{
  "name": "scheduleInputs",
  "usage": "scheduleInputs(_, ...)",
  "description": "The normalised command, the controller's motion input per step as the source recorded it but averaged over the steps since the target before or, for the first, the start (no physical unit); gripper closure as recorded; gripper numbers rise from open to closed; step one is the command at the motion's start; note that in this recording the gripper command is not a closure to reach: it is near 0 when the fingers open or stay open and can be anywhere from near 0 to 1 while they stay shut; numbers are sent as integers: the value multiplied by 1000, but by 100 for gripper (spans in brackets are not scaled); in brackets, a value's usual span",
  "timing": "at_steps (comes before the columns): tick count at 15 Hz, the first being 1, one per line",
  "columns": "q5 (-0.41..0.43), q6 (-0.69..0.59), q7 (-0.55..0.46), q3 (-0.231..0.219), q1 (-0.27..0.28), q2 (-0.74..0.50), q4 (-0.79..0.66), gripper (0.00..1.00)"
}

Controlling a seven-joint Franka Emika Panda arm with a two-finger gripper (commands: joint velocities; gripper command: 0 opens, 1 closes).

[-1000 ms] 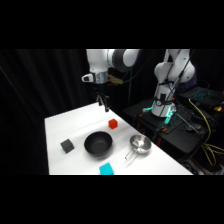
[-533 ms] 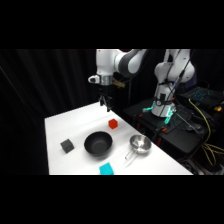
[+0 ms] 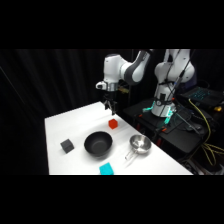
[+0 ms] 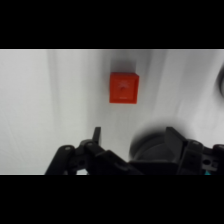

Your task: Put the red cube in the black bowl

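No brand, label or writing can be read anywhere. The surface [image 3: 75, 125] is plain white and sits in a dark room, with black drapery behind it and a black stand with yellow cables and a teal light past its far edge.

Taking the black bowl [image 3: 98, 144] as the landmark: it sits near the middle of the surface. The red cube [image 3: 113, 123] lies on the surface just beyond the bowl, toward the arm's base, apart from the rim. A dark grey cube [image 3: 67, 146] rests to the bowl's left, a steel bowl [image 3: 140, 144] to its right, and a flat cyan square [image 3: 106, 169] in front of it, near the surface's front edge.

The hand [image 3: 108, 106] hangs above the surface just short of the red cube — nearer the bowl, not touching anything. The hand is open. In the wrist view the red cube [image 4: 123, 88] lies alone on bare white.
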Motion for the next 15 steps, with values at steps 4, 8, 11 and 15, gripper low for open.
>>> scheduleInputs(4, 307, 241, -387, -12, -57, 224, 36, 0)
scheduleInputs(8, 351, 95, -375, 112, -116, 281, 186, 0)
scheduleInputs(11, 255, 47, -301, 181, -188, 267, 210, 0)
scheduleInputs(15, 148, 70, -231, 174, -205, 204, 143, 0)
